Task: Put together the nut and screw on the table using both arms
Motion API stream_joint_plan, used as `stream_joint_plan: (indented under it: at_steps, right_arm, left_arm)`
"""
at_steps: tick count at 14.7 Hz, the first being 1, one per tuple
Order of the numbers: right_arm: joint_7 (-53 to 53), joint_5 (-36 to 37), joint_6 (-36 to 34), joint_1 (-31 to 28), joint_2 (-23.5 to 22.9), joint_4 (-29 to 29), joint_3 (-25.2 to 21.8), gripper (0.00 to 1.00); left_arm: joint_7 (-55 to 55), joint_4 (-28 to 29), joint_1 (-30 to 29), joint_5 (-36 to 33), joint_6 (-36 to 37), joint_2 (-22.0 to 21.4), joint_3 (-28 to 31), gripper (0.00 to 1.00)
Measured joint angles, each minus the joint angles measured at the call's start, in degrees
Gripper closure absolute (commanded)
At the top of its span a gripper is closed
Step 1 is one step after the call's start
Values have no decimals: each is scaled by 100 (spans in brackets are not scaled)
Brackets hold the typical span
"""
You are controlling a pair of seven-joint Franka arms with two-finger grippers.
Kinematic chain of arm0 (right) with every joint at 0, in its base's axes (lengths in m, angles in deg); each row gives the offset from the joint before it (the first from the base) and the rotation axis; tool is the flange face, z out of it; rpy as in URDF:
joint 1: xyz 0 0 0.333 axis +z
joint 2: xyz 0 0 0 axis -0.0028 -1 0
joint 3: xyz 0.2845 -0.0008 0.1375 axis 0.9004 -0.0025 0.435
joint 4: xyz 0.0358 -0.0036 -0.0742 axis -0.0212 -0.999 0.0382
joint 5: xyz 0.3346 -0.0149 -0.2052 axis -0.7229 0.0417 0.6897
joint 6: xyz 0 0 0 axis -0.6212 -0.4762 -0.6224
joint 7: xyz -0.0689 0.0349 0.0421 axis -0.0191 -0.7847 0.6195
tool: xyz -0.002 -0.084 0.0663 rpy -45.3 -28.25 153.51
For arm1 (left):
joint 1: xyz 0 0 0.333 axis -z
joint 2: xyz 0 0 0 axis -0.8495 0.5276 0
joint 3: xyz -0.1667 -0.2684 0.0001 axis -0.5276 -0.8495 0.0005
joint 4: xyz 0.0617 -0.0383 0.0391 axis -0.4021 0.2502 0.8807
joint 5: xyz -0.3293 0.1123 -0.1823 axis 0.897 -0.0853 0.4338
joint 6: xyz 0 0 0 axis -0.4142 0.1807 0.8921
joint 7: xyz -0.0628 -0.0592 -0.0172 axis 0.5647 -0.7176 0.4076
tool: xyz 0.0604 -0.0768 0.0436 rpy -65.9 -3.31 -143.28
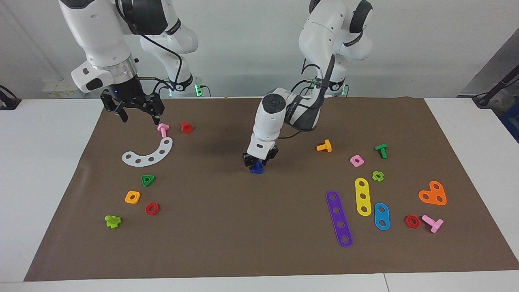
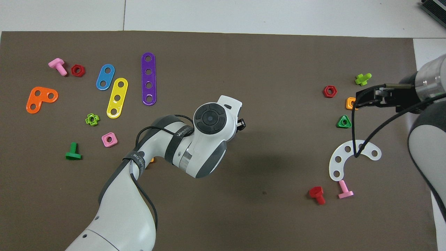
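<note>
A dark-blue piece (image 1: 256, 169) sits on the brown mat (image 1: 227, 227) at the middle of the table. I cannot tell whether it is the nut, the screw or both together. My left gripper (image 1: 256, 162) is down right on top of it. In the overhead view the left arm's wrist (image 2: 210, 120) hides both the gripper and the blue piece. My right gripper (image 1: 140, 119) is open and empty, raised over the mat near an orange-yellow square nut toward the right arm's end. It also shows in the overhead view (image 2: 369, 97).
Toward the right arm's end lie a red bolt (image 1: 186, 127), a white curved strip (image 1: 148, 154), a green triangle nut (image 1: 148, 180), an orange-yellow square nut (image 1: 132, 197) and a red hex nut (image 1: 152, 209). Toward the left arm's end lie an orange bolt (image 1: 324, 146), a pink square nut (image 1: 356, 160) and coloured strips (image 1: 339, 218).
</note>
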State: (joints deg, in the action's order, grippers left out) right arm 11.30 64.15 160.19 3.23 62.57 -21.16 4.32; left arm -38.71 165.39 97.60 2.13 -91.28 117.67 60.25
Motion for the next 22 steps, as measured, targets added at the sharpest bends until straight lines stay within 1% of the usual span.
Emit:
stream_joint_plan:
  at_steps: [2,3,6,8,10,12,14,16,18,20,22]
  right_arm:
    - [0,0,0,0,0,6,0,0]
    - [0,0,0,-2,0,11,0,0]
    - [0,0,0,-2,0,17,0,0]
    - [0,0,0,-2,0,21,0,0]
    - [0,0,0,-2,1,47,-1,0]
    - [0,0,0,-6,5,65,-2,0]
    - [0,0,-29,-7,13,67,-2,0]
    - [0,0,-169,-8,58,44,-3,0]
    - [0,0,-218,-12,116,-23,-3,0]
    - [0,0,-218,-17,171,-131,-3,0]
    - [0,0,-216,-18,216,-233,-3,0]
  left_arm:
    - [0,-70,-5,-66,43,-4,29,0]
    - [1,-194,-20,-70,186,-9,56,0]
    - [133,-786,-342,-97,958,-76,112,0]
    - [555,-991,-777,-97,1538,-345,130,0]
    - [1310,-1029,-1322,-97,2362,-766,143,0]
    - [2446,-966,-1856,-108,3077,-1143,175,0]
    - [3650,-729,-2399,-195,3435,-1400,207,0]
    - [4691,-399,-2944,-442,3477,-1576,221,0]
    - [5418,-186,-3403,-541,3478,-1717,230,0]
    - [5921,-93,-3816,-558,3497,-1893,230,0]
    - [6131,-67,-4146,-558,3503,-2141,230,0]
